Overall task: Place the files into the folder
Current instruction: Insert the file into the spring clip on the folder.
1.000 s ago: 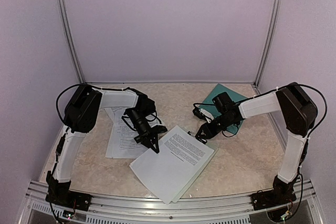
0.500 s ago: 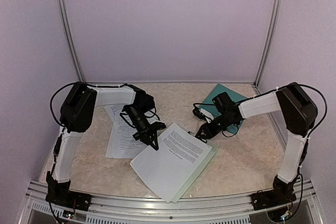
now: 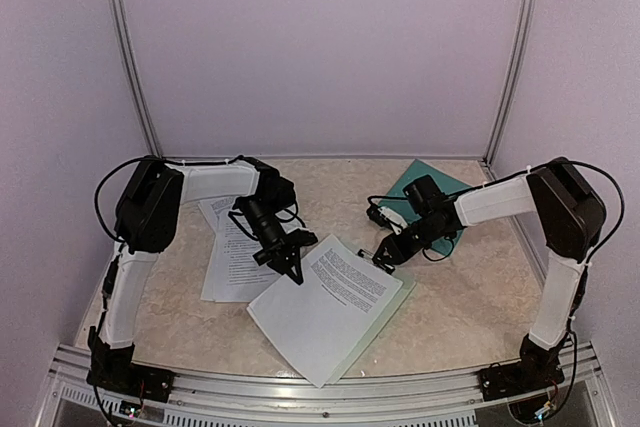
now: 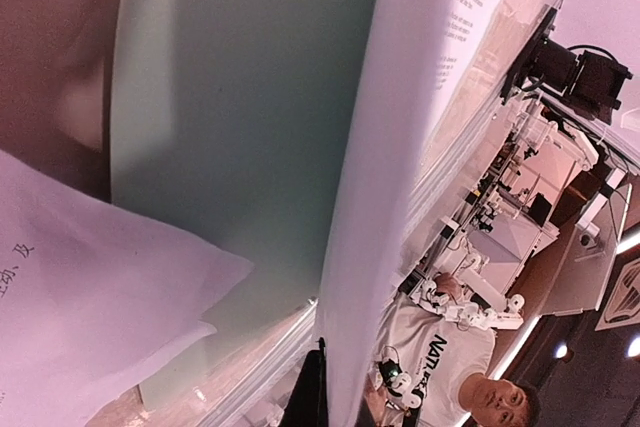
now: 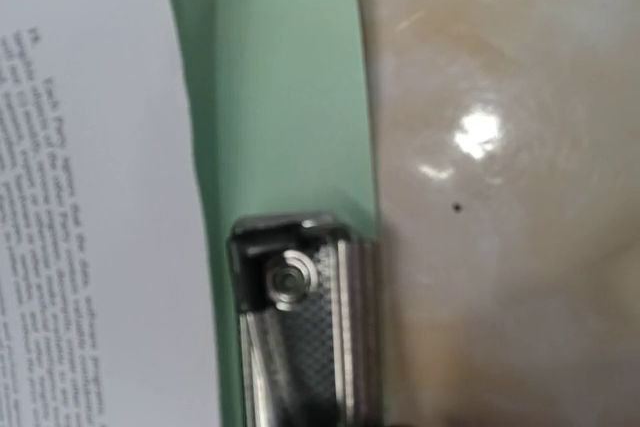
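Observation:
White printed files (image 3: 335,307) lie on a pale mint-green clipboard (image 3: 404,293) at the table's middle front. My left gripper (image 3: 291,272) is shut on the left edge of the top sheet; in the left wrist view this sheet (image 4: 400,147) stands lifted, edge-on, above the clipboard (image 4: 240,127), beside a black finger (image 4: 310,397). More files (image 3: 232,252) lie at the left. My right gripper (image 3: 385,253) is at the clipboard's silver clip (image 5: 305,317); its fingers do not show. The dark teal folder (image 3: 432,185) lies at the back right, behind the right arm.
The marble-patterned table (image 3: 460,297) is closed in by lilac walls at the back and sides. A metal rail (image 3: 300,382) runs along the front edge. In the right wrist view a printed sheet (image 5: 90,197) covers the clipboard (image 5: 280,97) left of the clip.
My left arm has risen a little, and the gripped sheet edge has shifted slightly with it. The right arm has not moved.

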### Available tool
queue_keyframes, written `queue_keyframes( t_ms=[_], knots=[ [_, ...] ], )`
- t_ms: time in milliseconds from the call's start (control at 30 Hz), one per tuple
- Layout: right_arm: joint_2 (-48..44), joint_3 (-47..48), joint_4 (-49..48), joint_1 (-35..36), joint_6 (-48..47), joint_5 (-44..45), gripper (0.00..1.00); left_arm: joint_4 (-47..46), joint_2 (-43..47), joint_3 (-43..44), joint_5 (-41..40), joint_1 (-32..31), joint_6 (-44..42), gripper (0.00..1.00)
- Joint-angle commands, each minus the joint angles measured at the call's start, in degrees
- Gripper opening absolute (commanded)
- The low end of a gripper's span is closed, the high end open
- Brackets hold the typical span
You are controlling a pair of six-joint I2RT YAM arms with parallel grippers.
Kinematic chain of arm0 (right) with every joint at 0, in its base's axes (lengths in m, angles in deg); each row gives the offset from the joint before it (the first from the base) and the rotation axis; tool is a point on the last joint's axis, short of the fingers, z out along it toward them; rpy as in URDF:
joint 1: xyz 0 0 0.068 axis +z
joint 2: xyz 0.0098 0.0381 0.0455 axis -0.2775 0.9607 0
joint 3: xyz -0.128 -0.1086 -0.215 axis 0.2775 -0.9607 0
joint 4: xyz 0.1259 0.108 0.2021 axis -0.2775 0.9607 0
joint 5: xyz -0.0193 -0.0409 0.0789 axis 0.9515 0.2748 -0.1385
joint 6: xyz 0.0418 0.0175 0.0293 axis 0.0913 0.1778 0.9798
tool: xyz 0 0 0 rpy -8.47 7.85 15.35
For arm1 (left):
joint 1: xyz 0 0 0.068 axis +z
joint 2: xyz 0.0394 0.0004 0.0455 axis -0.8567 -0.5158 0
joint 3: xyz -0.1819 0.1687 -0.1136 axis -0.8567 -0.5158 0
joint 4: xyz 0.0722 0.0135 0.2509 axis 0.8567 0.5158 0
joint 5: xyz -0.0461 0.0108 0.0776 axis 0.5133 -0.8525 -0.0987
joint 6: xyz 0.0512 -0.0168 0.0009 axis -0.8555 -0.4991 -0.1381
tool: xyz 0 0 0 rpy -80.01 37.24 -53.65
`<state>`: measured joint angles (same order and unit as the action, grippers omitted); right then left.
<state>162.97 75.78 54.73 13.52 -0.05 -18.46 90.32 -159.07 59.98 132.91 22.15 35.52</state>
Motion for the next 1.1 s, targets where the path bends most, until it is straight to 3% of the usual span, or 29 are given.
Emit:
queue_keyframes(
  t_ms=[0,567,1067],
  knots=[
    [0.39,-0.68,2.69,0.65,0.12,3.95,0.00,2.55,-2.56,2.64,1.79,-0.03,0.61,0.00],
    [-0.89,-0.95,1.73,0.96,0.20,4.04,0.00,4.14,-4.79,3.09,4.50,0.56,1.97,0.00],
    [-1.94,-0.71,2.27,1.00,-0.05,4.02,0.00,2.92,-2.83,0.02,0.00,1.18,3.53,0.00]
  ],
)
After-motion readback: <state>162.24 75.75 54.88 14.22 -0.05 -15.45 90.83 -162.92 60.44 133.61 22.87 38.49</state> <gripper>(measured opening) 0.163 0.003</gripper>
